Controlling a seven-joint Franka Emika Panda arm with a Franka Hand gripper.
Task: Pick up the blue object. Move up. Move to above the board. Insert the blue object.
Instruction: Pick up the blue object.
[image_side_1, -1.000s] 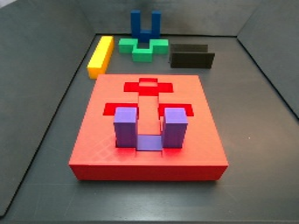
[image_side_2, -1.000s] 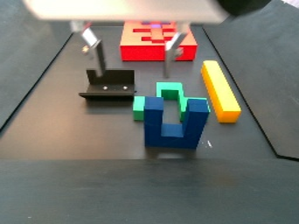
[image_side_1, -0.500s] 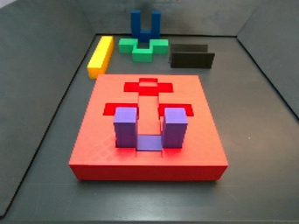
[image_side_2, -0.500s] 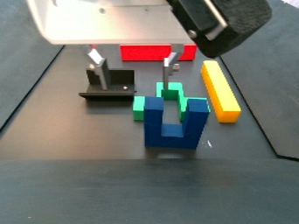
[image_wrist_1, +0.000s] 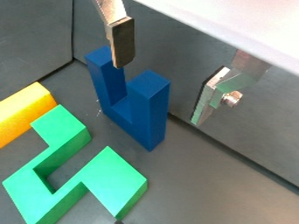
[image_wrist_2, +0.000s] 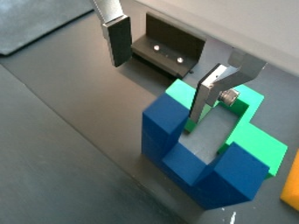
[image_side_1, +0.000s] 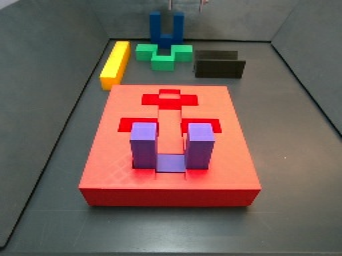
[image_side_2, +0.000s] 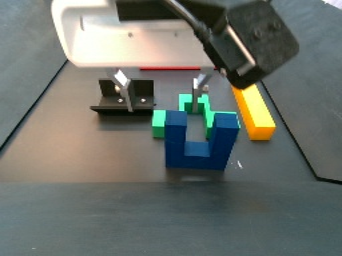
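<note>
Two flat silver fingers of my claw (image_side_2: 162, 88) now hang much lower than they did a sec ago: over that last second I've dropped mostly straight down, well away from the big flat red recessed board (image_side_1: 167, 140), towards the deep blue U-shaped plastic block (image_side_2: 201, 140). So step one, the pick-up, is in its approach and nothing later has begun. The claw is spread wide and has hold of nothing. In a wrist view one padded finger (image_wrist_1: 121, 39) sits above a blue prong w/o touching, while the other stands off to the side over bare floor. I'm not centred on the block yet, I'd say. The blue block hasn't moved. It stands upright on the dark tabletop at the end away from the board, base down and both prongs pointing straight up, just beside the green stepped block (image_side_2: 187, 110) and near the yellow bar (image_side_2: 251, 100) and the fixture (image_side_2: 120, 105). Its long axis looks vertical, along the prongs. The prong-to-prong line runs roughly across this side view, about parallel to my finger line. The board's front recess already holds a purple U-shaped block (image_side_1: 171, 145).
</note>
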